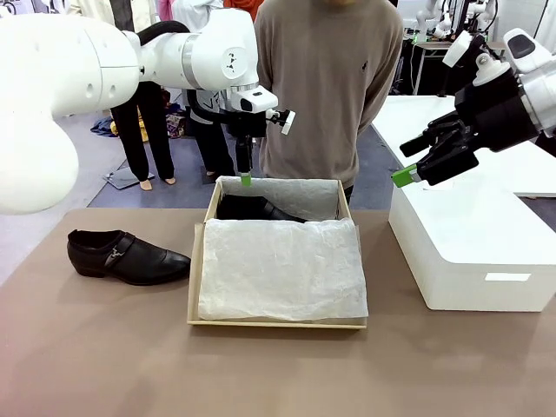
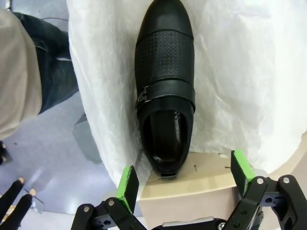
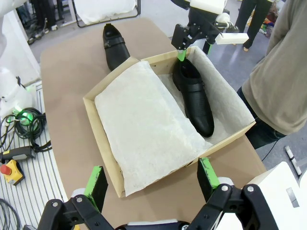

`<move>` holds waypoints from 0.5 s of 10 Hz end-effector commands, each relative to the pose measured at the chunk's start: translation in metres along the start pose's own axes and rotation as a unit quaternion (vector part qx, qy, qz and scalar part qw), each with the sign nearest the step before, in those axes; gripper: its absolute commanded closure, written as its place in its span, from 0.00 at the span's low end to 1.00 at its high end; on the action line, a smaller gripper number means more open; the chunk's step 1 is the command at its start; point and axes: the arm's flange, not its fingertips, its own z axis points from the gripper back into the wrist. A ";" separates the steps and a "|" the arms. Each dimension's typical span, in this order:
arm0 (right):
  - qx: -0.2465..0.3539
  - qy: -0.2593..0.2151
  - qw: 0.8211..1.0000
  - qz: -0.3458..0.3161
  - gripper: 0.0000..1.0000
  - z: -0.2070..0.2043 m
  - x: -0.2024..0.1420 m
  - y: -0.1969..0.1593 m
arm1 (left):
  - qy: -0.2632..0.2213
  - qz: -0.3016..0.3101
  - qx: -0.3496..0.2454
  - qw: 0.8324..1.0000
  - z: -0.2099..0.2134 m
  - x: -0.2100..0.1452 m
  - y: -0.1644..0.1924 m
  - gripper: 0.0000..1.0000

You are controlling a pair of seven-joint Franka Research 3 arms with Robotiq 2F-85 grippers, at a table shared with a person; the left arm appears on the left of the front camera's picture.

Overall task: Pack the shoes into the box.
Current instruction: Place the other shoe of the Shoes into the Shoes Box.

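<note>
Jaws wide and empty, the left gripper (image 2: 184, 178) hangs over the heel of one black shoe (image 2: 165, 86) lying in the cardboard box (image 1: 278, 323), along its far side beside folded tissue paper (image 1: 278, 269). The other shoe (image 1: 126, 256) sits on the table (image 1: 87, 347), off to this gripper's left. The right gripper (image 1: 415, 171), likewise spread and empty, hovers above a white box (image 1: 469, 252); a person (image 1: 330, 78) stands beyond.

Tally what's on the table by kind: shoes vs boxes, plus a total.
Black shoes: 2 (boxed shoe, loose shoe)
Boxes: 2 (tan shoebox, white box)
Total: 4
</note>
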 end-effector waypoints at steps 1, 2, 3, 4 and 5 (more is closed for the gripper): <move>0.007 -0.011 1.000 0.010 0.00 -0.002 0.000 -0.004 | 0.021 -0.023 0.023 0.999 0.016 -0.021 -0.032 0.00; 0.007 -0.011 1.000 0.010 0.00 -0.002 0.000 -0.004 | 0.024 -0.022 0.023 0.999 0.023 -0.034 -0.049 0.00; 0.007 -0.011 1.000 0.010 0.00 -0.002 0.000 -0.004 | 0.018 -0.026 0.030 0.999 0.028 -0.043 -0.063 0.00; 0.007 -0.011 1.000 0.010 0.00 -0.002 0.000 -0.004 | 0.025 -0.024 0.037 0.999 0.031 -0.053 -0.077 0.00; 0.007 -0.011 1.000 0.010 0.00 -0.002 0.000 -0.004 | 0.036 -0.023 0.051 0.998 0.034 -0.067 -0.090 0.00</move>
